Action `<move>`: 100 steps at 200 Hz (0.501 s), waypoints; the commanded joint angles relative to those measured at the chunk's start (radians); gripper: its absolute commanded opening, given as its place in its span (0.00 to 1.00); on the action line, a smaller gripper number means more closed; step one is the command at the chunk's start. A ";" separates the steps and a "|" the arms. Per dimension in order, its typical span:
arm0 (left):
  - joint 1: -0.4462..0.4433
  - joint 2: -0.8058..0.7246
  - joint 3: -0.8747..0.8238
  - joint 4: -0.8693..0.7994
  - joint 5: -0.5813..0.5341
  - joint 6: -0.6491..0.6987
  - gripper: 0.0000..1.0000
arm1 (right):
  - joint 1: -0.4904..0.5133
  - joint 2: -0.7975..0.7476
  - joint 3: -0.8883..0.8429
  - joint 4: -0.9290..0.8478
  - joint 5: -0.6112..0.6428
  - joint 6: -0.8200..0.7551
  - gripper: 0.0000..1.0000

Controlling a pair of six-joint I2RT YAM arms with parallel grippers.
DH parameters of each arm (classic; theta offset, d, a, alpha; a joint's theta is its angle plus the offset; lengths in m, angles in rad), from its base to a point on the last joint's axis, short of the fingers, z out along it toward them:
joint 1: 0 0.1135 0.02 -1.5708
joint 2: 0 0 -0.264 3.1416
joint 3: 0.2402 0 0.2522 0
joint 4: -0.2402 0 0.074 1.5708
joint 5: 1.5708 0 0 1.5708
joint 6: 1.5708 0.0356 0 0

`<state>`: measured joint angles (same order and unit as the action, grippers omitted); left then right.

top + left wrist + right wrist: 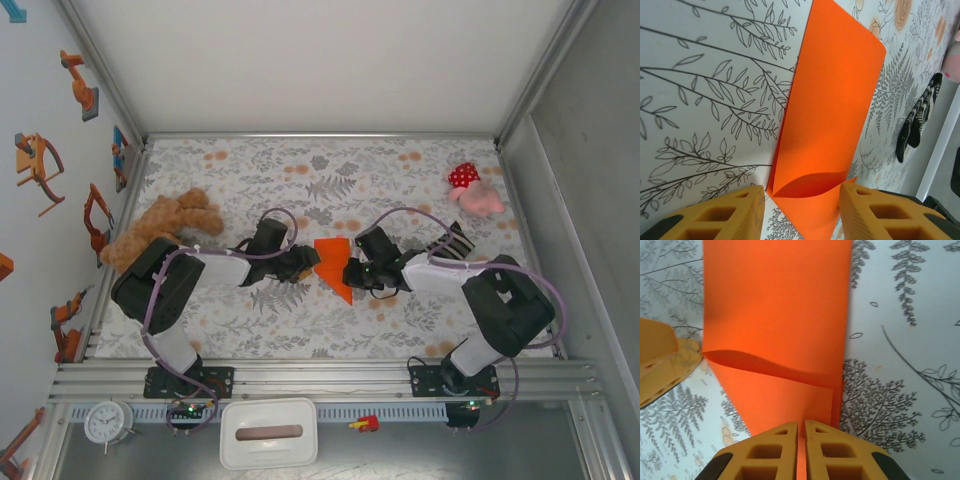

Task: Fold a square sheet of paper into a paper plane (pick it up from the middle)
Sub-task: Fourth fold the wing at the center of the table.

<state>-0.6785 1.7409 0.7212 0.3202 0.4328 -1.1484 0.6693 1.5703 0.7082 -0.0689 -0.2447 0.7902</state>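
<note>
Where: the square sheet of paper (333,260), partly folded, lies on the table (250,170) between the two tools, with a loose fold bowing up just ahead of the right tool's fingertips.
Right tool (801,426): pads pressed together on the sheet's nearest edge, pinching a sliver of orange between them.
Left tool (802,194): fingers apart, straddling the sheet's end; whether the pads brush its edges cannot be told.
Handling: judged very light, thin and limp. It should take a crease for good, slide readily on the table and tear if the tools pull against each other.
Where to hold: best at an edge or along a fold, with a shallow pinch, one tool pinning while the other lifts.
Long axis: seen from overhead, it runs across the line joining the two tools.
Pointing: the tapered end points toward the arm bases, leaning slightly to the right tool's side.
</note>
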 commanded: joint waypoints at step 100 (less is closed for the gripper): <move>-0.023 -0.047 0.037 -0.142 -0.054 0.033 0.41 | -0.017 0.069 -0.018 0.021 0.012 0.024 0.09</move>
<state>-0.6899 1.7306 0.7273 0.2657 0.4107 -1.1492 0.6613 1.6138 0.7074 -0.0311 -0.2481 0.7979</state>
